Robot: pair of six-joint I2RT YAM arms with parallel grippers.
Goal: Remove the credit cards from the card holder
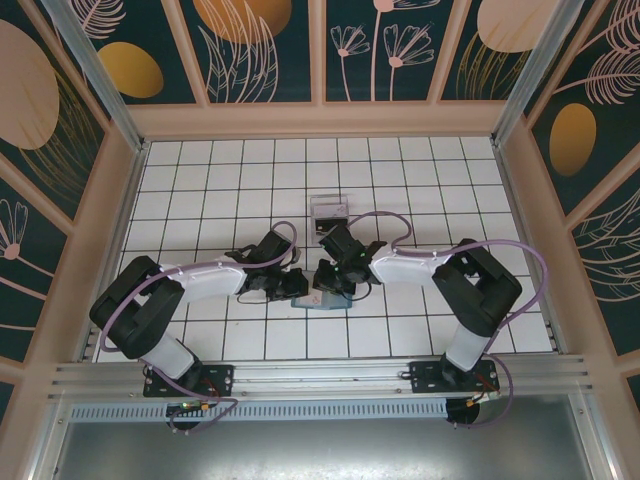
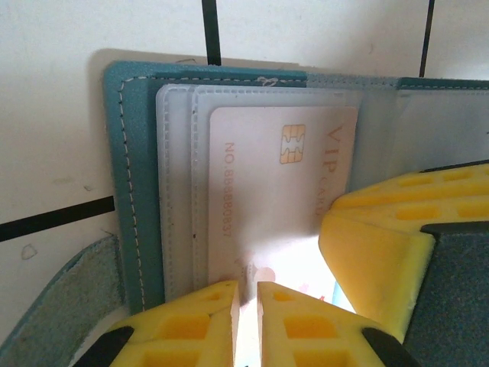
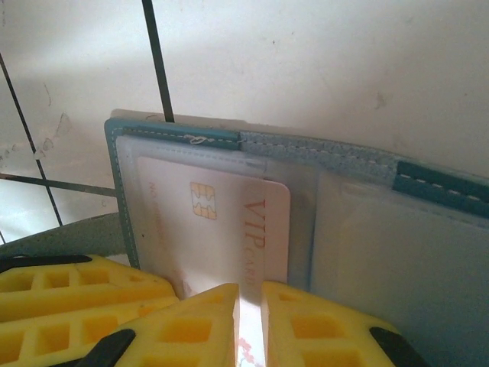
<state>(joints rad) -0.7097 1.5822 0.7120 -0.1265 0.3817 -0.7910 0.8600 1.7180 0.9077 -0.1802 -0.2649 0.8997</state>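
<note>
Your left tool (image 2: pixel 246 294) and right tool (image 3: pixel 250 297), both nearly closed, push the credit card (image 2: pixel 267 202) at 6 o'clock, so the card holder (image 2: pixel 126 191) may drag along.

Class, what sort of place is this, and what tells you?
Probably a robot test booth: left arm and right arm bolted to a rail, a white gridded table, decorated walls enclosing it.

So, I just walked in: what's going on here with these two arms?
Both arms work over the open teal bifold card holder lying on the white tiled table. A whitish plastic VIP card with a gold chip sits in its clear sleeve, not yet out. The right gripper is nearly closed over the card's face; the left gripper is pinched shut beside it, on card or sleeve, I can't tell.
</note>
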